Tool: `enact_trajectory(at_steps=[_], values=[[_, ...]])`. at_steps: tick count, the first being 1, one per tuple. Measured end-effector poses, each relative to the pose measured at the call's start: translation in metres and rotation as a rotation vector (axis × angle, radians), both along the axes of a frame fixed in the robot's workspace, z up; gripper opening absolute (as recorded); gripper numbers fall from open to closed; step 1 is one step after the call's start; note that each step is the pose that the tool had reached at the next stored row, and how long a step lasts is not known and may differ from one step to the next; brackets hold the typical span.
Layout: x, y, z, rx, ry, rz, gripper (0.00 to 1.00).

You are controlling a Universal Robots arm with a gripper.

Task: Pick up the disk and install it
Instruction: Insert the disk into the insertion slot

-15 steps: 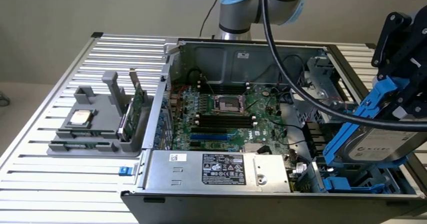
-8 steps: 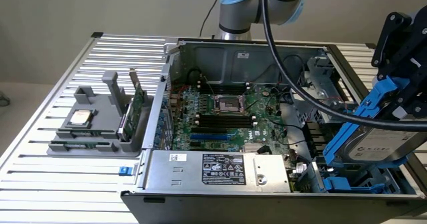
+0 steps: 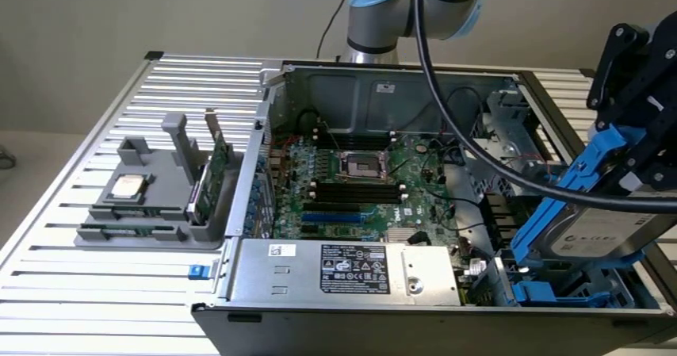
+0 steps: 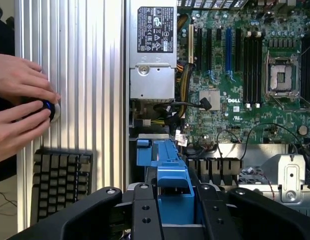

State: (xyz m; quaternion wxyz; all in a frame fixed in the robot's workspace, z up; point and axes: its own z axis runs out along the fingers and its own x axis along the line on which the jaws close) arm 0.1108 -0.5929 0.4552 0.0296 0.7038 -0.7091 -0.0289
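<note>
The disk (image 3: 594, 233), a silver hard drive with a white label in a blue plastic carrier, hangs upright and slightly tilted at the exterior view's right. It is over the front right corner of the open computer case (image 3: 381, 78), just above the blue drive bay (image 3: 556, 299). My gripper (image 3: 619, 162) is shut on the carrier's upper end. In the wrist view the blue carrier (image 4: 167, 160) runs out from between my black fingers (image 4: 143, 215), and my gripper (image 4: 176, 212) is clamped on it above the case interior.
The case holds a green motherboard (image 3: 360, 189) and a grey power supply (image 3: 349, 270). On the slatted table (image 3: 127, 292), a grey holder (image 3: 158, 205) carries a CPU chip (image 3: 127, 186) and a green card (image 3: 217, 174). A person's hands (image 4: 20, 107) are over the table's edge, and a keyboard (image 4: 62, 180) lies on the table.
</note>
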Motion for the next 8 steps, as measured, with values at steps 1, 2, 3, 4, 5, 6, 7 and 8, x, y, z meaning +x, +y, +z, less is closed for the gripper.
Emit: enact_trajectory(at_steps=[1, 2, 3, 4, 5, 6, 7, 8], values=[[0.0000, 0.0000, -0.0016, 0.0001, 0.0000, 0.000, 0.33], [0.0000, 0.0000, -0.0032, 0.0001, 0.0000, 0.000, 0.33], [0.0000, 0.0000, -0.0051, 0.0003, 0.0000, 0.000, 0.33], [0.0000, 0.0000, -0.0069, 0.0003, 0.0000, 0.000, 0.33], [0.0000, 0.0000, -0.0084, 0.0003, 0.0000, 0.000, 0.33], [0.0000, 0.0000, -0.0095, 0.0002, 0.0000, 0.000, 0.33], [0.0000, 0.0000, -0.0103, 0.0003, 0.0000, 0.000, 0.33], [0.0000, 0.0000, -0.0111, 0.0002, 0.0000, 0.000, 0.33]])
